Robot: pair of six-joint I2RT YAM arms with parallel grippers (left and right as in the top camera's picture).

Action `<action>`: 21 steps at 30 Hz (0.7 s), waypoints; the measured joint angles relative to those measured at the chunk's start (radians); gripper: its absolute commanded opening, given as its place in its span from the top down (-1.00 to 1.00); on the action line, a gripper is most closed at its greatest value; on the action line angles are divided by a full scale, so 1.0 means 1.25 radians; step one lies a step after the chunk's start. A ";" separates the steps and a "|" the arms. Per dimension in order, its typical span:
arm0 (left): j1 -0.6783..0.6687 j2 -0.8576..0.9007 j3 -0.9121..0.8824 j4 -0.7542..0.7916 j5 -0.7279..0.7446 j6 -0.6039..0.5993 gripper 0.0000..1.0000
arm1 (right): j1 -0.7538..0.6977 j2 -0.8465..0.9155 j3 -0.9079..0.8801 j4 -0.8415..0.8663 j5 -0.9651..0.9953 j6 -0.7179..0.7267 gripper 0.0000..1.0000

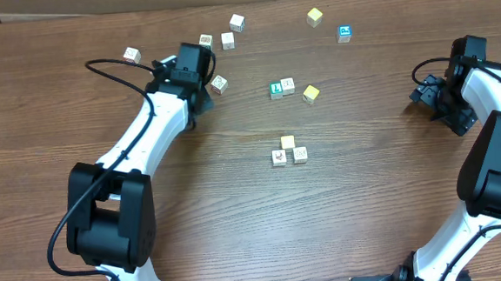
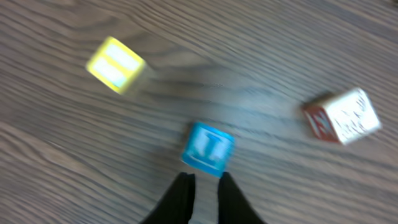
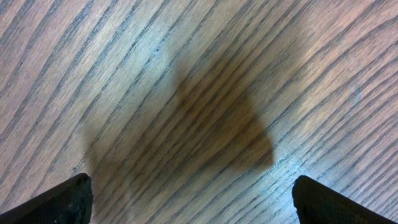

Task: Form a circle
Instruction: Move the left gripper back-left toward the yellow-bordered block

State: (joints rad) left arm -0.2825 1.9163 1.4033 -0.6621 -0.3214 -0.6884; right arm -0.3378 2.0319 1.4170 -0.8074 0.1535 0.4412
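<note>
Sitting near the middle of the table [image 1: 239, 237], the circle [image 1: 288, 151] shows only three touching cubes, one pale yellow and two white, their pictures too small to read. Toward the far edge, left of the middle, the left pincer [image 2: 205, 179] is all but closed on nothing; a blurred blue cube [image 2: 208, 148] lies at its tips, hidden from overhead. By the right edge, the right pincer [image 3: 189, 186] gapes wide over bare wood.

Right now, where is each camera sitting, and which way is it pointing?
Overhead: fixed above the wooden table, looking straight down on scattered cubes, the left arm and the right arm.
Left wrist: rides the left arm, facing down past the nearly closed left gripper at a cyan cube.
Right wrist: rides the right arm, facing bare wood between the wide-open right gripper's tips.
Shared: overhead also shows both grippers.
</note>
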 measured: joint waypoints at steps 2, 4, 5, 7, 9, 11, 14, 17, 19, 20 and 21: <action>0.012 0.000 0.000 -0.004 -0.020 0.013 0.10 | 0.000 0.000 0.000 0.000 0.000 0.000 -1.00; 0.023 0.000 0.000 -0.007 -0.039 0.015 -0.14 | 0.000 0.000 0.000 0.000 0.000 -0.001 -1.00; 0.030 0.000 0.000 -0.007 -0.046 0.017 -0.20 | 0.000 0.000 0.000 0.000 0.000 0.000 -1.00; 0.042 0.000 0.000 -0.008 -0.053 0.027 -0.40 | 0.000 0.000 0.000 0.000 0.000 0.000 -1.00; 0.051 0.003 0.000 -0.008 -0.056 0.028 -0.57 | 0.000 0.000 0.000 0.000 0.000 0.000 -1.00; 0.059 0.013 0.001 -0.008 -0.058 0.030 -0.69 | 0.000 0.000 0.000 -0.001 0.000 0.000 -1.00; 0.062 0.040 0.002 -0.003 -0.056 0.030 -0.66 | 0.000 0.000 0.000 -0.001 0.000 0.000 -1.00; 0.062 0.069 0.002 0.007 -0.048 0.030 -0.55 | 0.000 0.000 0.000 -0.001 0.000 0.000 -1.00; 0.062 0.079 0.003 0.021 -0.041 0.037 -0.46 | 0.000 0.000 0.000 -0.001 0.000 0.000 -1.00; 0.062 0.079 0.004 0.026 -0.035 0.045 -0.37 | 0.000 0.000 0.000 0.000 0.000 0.000 -1.00; 0.062 0.079 0.005 0.030 -0.029 0.053 -0.25 | 0.000 0.000 0.000 -0.001 0.000 0.000 -1.00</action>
State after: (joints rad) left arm -0.2050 2.0151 1.4090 -0.6247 -0.3573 -0.6224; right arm -0.3378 2.0319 1.4170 -0.8085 0.1539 0.4408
